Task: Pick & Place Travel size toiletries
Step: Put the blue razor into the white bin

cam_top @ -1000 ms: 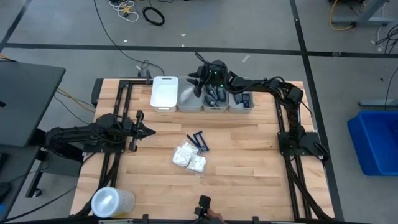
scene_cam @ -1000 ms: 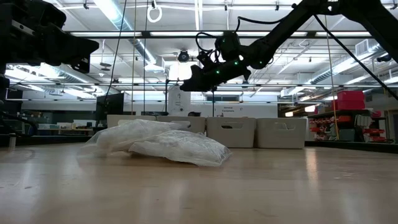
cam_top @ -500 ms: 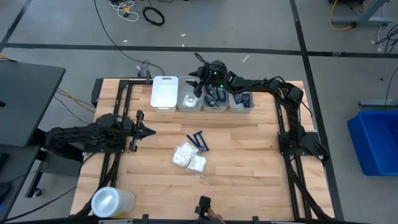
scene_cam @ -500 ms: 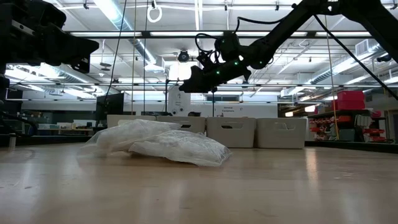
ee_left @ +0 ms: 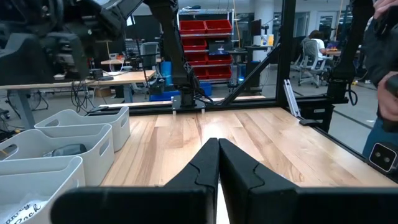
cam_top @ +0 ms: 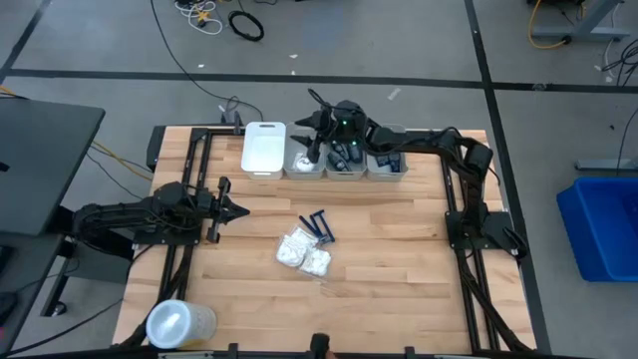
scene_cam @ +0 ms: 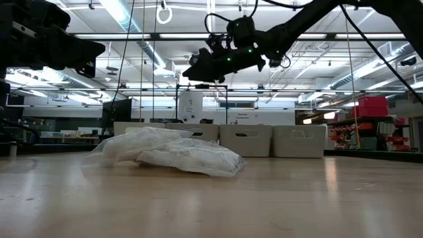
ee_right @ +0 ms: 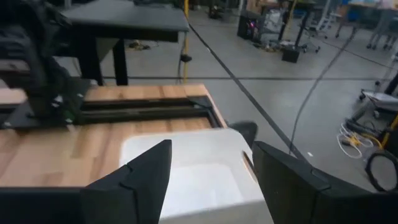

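Note:
Three dark blue razors and white crinkly packets lie on the wooden table's middle. Another white packet lies in the second white bin at the far edge, and small dark containers lie in the bins to its right. My right gripper hangs open and empty above the far-edge bins, over the second bin. My left gripper waits shut and level at the table's left.
A row of white bins lines the far edge, the leftmost one open and empty. A large clear round tub stands at the near left corner. Bare wood lies around the razors and packets.
My right gripper has risen above the bins and swung a little toward the table's left and far edge, and its fingers have opened wider. The packets and razors on the table have stayed where they were.

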Available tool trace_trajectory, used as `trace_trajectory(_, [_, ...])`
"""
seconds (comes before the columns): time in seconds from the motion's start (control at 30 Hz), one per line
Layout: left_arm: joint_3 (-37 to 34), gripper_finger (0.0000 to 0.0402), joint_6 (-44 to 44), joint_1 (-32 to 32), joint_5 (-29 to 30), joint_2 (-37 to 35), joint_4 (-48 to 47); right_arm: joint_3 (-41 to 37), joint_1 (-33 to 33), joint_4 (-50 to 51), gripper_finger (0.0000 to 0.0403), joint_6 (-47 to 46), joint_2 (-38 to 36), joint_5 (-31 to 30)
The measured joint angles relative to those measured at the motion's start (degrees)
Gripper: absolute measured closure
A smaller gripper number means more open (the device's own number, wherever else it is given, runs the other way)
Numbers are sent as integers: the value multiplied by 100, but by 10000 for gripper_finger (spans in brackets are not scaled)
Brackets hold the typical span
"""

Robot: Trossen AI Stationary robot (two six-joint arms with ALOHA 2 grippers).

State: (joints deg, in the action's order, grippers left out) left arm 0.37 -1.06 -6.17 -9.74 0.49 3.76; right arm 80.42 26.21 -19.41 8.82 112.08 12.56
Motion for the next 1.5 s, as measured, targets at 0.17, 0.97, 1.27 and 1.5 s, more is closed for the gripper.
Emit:
trace_trajectory(0.17, [-1, 386, 0, 0, 0, -2, 1, 0, -212, 166, 160, 0, -76, 0])
trace_trajectory(0.97, [1, 386, 0, -1, -1, 0, 2, -245, -1139, 1059, 238, 18, -943, -52])
trace_trajectory(1.27, [0, 385, 0, -1, -1, -1, 1, -1126, -1521, 1012, 280, -148, -1477, -51])
trace_trajectory(1.5, [1, 386, 0, -1, -1, -1, 2, -2189, -1778, 799, 282, -304, -1936, -409])
